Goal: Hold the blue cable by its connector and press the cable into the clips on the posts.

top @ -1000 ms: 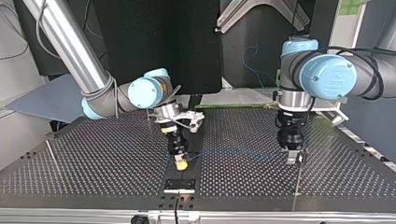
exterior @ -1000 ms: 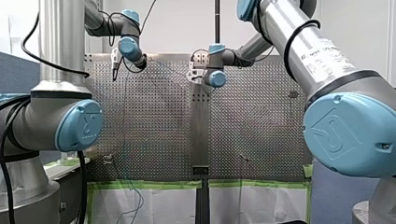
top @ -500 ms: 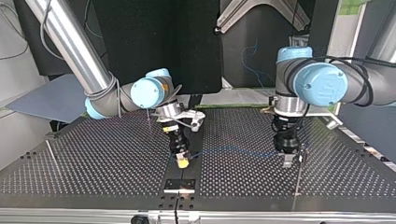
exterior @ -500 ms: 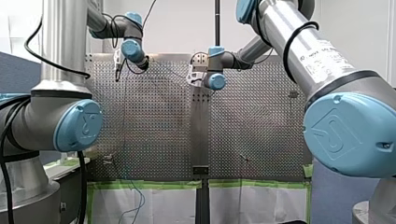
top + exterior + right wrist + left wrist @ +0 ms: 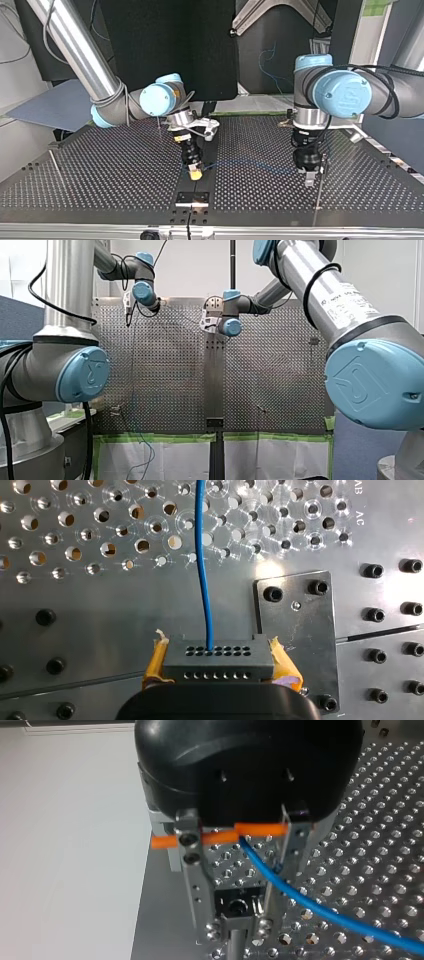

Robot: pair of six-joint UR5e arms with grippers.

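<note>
Perforated metal table (image 5: 100, 165), white wall (image 5: 195, 265), our right gripper (image 5: 194, 173) clamping blocky black connector (image 5: 220, 661), thin blue cable (image 5: 202, 570), our left gripper (image 5: 310, 178), grip unclear.

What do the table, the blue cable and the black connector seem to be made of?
Table: bare metal, probably aluminium, with a dull shine and drilled holes.
Blue cable: smooth glossy jacket, likely plastic.
Connector: matte black block with rows of small holes, probably plastic.

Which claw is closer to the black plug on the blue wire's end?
Right. My right gripper clamps the black multi-hole connector block; my left gripper is farther along the thin blue cable.
</note>
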